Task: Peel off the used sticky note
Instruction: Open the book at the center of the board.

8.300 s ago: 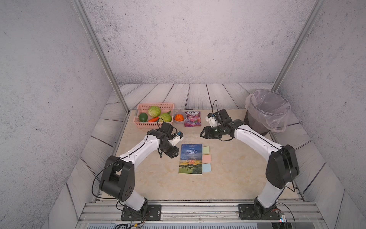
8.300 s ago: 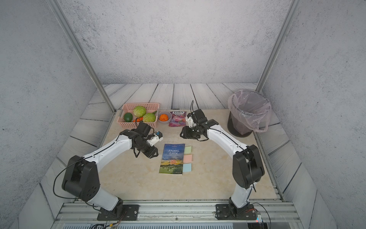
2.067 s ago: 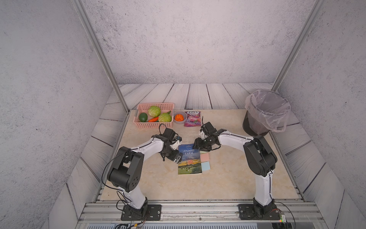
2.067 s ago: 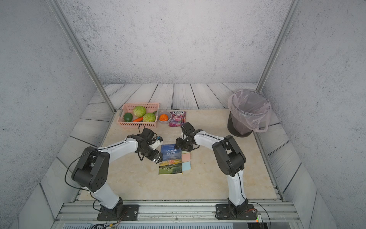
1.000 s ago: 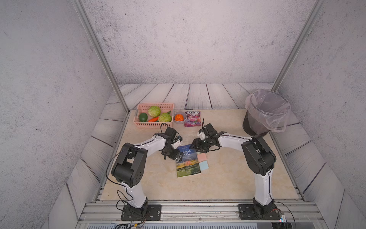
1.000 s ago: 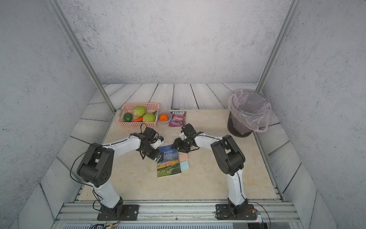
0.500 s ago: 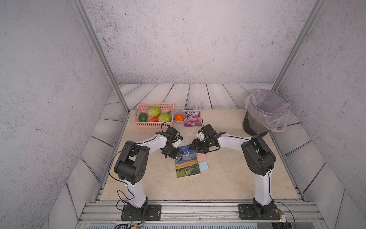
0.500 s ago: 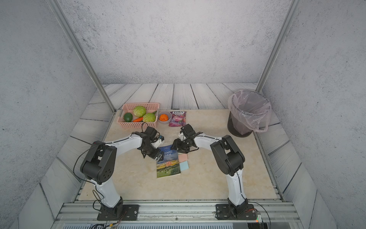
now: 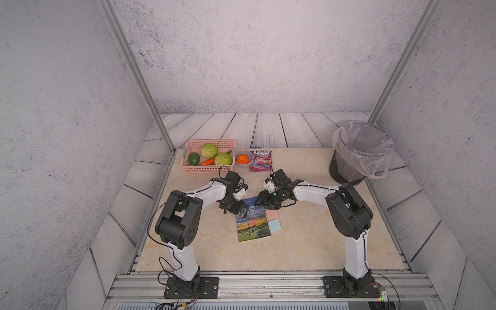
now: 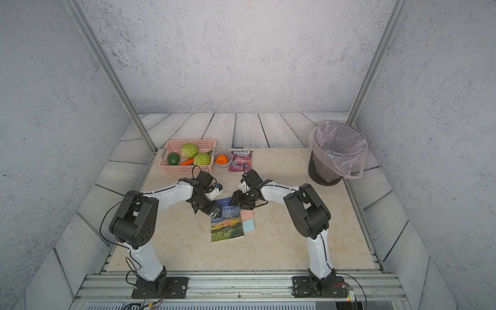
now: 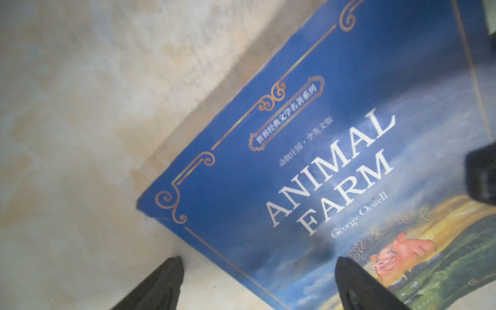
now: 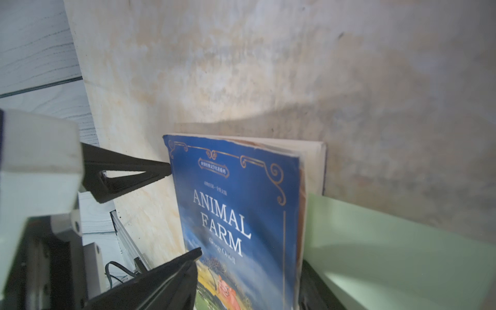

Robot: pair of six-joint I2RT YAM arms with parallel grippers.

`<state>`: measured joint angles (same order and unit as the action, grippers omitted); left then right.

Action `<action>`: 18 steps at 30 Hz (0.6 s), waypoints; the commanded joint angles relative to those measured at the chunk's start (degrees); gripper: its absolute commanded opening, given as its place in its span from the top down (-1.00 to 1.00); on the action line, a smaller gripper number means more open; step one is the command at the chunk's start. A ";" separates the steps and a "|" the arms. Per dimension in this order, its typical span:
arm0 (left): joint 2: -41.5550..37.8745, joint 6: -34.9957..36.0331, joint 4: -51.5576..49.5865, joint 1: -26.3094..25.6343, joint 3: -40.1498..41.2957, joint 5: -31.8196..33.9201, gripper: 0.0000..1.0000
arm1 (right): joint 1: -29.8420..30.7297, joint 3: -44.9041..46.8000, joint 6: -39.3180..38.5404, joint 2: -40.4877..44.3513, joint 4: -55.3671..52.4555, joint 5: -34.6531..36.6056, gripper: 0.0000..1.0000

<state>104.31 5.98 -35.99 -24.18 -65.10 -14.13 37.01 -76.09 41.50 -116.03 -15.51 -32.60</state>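
The Animal Farm book (image 9: 252,228) lies closed near the middle of the tabletop (image 9: 308,236), its top turned slightly toward 11 o'clock. Three sticky notes poke out from under the cover along its 3 o'clock edge. The pink sticky note (image 9: 272,214) and the blue sticky note (image 9: 275,225) show in both top views. The green sticky note (image 12: 389,255), nearest the 1 o'clock corner, shows only in the two wrist views.

The left arm (image 9: 206,192) reaches to the book's 10 o'clock corner. The left jaws are spread wide and hold nothing, with one fingertip (image 11: 161,284) over bare tabletop and the other over the cover.

The right arm (image 9: 314,192) comes in at the 1 o'clock corner, and the right jaws sit low over the green note. They do not pinch it.

A vegetable basket (image 9: 209,169) stands at 11 o'clock from the book and a lined bin (image 9: 359,155) at 2 o'clock.
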 commanded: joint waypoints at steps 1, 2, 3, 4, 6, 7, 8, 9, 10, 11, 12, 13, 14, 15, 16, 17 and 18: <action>1.25 -0.22 -1.54 0.16 -1.01 0.42 -0.89 | 1.11 -1.83 -2.20 1.66 -4.26 0.76 -0.25; 1.29 -0.34 -1.50 0.12 -0.96 0.42 -0.89 | 1.24 -2.06 -2.40 1.75 -4.54 0.82 -0.25; 1.29 -0.35 -1.54 0.10 -0.96 0.36 -0.89 | 1.31 -2.16 -2.57 1.74 -4.57 0.89 -0.24; 1.25 -0.32 -1.54 0.10 -0.91 0.34 -0.89 | 1.37 -2.25 -2.62 1.76 -4.61 0.87 -0.25; 1.26 -0.31 -1.52 0.10 -0.98 0.33 -0.89 | 1.48 -2.30 -2.60 1.45 -4.58 0.89 -0.25; 1.25 -0.30 -1.61 0.10 -0.91 0.33 -0.89 | 1.53 -2.30 -2.56 1.09 -4.45 0.87 -0.25; 1.26 -0.28 -1.55 0.10 -0.97 0.33 -0.89 | 1.59 -2.15 -2.52 0.95 -4.26 0.67 -0.25; 1.25 -0.27 -1.52 0.10 -0.94 0.27 -0.89 | 1.62 -2.02 -2.32 0.62 -3.89 0.40 -0.25; 1.18 -0.27 -1.54 0.15 -0.83 0.25 -0.89 | 1.58 -1.77 -2.13 0.51 -3.40 -0.10 -0.25; 1.09 -0.21 -1.49 0.17 -0.85 0.18 -0.89 | 1.57 -1.46 -1.84 0.55 -2.77 -0.61 -0.25; 0.97 -0.26 -1.45 0.19 -0.78 0.11 -0.89 | 1.58 -1.21 -1.33 0.80 -1.80 -1.16 -0.25; 0.85 -0.20 -1.38 0.19 -0.67 0.12 -0.89 | 1.57 -0.72 -1.07 1.25 -0.83 -1.76 -0.25; 0.74 -0.20 -1.32 0.23 -0.55 -0.05 -0.89 | 1.64 -0.27 -0.74 1.76 0.03 -2.39 -0.25; 0.39 -0.10 -1.15 0.27 -0.41 -0.10 -0.89 | 1.65 0.11 -0.55 2.34 1.03 -3.07 -0.25; -0.03 -0.04 -0.92 0.31 -0.18 -0.06 -0.89 | 1.73 0.29 -0.43 2.75 1.82 -3.81 -0.25; -0.56 0.37 -0.73 0.36 0.05 0.16 -0.89 | 1.79 0.43 -0.37 3.10 2.39 -4.72 -0.25; -1.24 0.77 -0.59 0.37 0.21 0.38 -0.89 | 1.87 0.38 -0.30 3.33 2.79 -5.53 -0.25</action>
<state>104.31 6.04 -35.94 -24.12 -65.10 -14.15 38.35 -76.29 40.56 -115.72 -15.38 -34.59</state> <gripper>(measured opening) 0.945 0.625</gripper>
